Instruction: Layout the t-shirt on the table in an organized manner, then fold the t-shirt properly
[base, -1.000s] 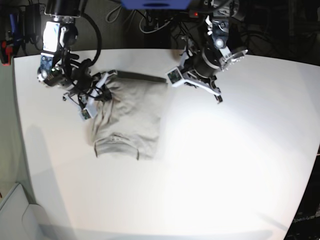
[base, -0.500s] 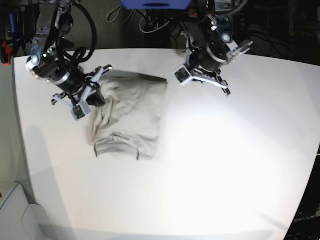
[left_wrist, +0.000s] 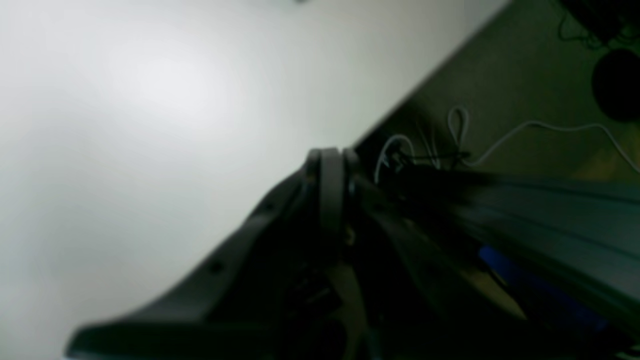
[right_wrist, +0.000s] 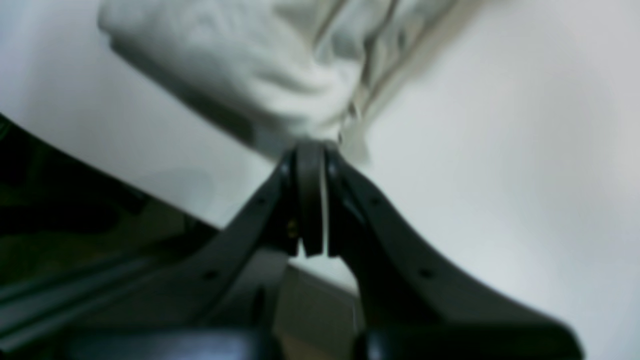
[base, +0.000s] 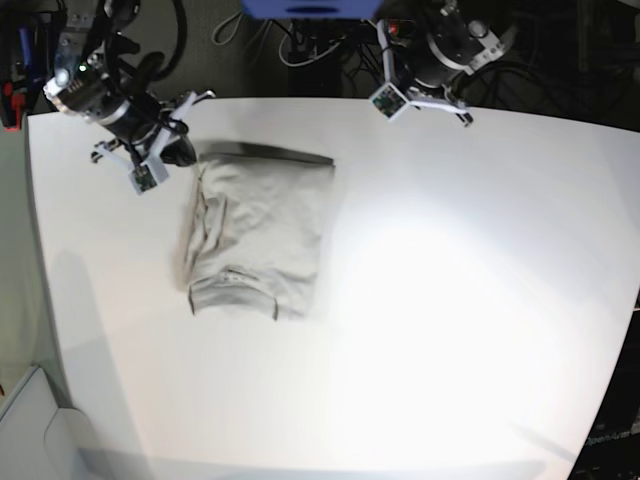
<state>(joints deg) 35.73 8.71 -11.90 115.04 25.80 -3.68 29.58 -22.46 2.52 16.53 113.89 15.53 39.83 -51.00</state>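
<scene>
The plain pale grey-beige short-sleeved cloth t-shirt (base: 258, 235) is lying folded into a compact, roughly rectangular bundle on the large matte white rectangular table (base: 450, 300), toward the table's far left corner as the base view shows it; its far edge is running close to the table's far edge, and its near end, where the collar band is showing, is pointing toward the table's near edge. Wrinkles are gathering along the shirt's left side. The right gripper (base: 178, 152), a black two-fingered claw on the arm at the left of the base view, is hovering just beside the shirt's far left corner; in the right wrist view its fingertips are pressing together, with blurred folds of the cloth (right_wrist: 260, 75) lying just beyond them, and whether any fabric is caught between them cannot be told. The left gripper (base: 462, 116), on the arm at the right of the base view, is sitting over the table's far edge, well apart from the shirt, its fingers (left_wrist: 327, 175) pressing together on nothing above the table's rim.
</scene>
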